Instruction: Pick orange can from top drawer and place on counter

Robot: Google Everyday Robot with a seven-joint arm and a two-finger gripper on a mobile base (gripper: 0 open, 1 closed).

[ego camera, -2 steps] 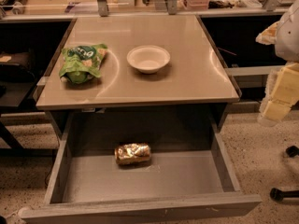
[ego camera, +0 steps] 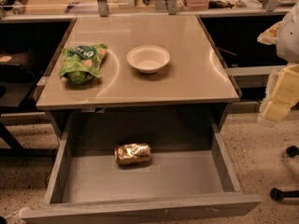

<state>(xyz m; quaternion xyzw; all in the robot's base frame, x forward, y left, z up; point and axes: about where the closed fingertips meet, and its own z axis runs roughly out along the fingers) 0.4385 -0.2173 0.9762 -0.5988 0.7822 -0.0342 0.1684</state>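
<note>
The orange can lies on its side on the flat grey bottom of the open top drawer, near the back and left of centre. The drawer is pulled out below the glossy beige counter. My gripper shows as pale yellowish-white blocks at the right edge of the camera view. It hangs beside the counter's right front corner, well apart from the can and above the floor.
A green snack bag lies on the counter's left side. A white bowl stands near the counter's middle. Dark shelving flanks the counter on both sides. A chair caster is on the speckled floor at the right.
</note>
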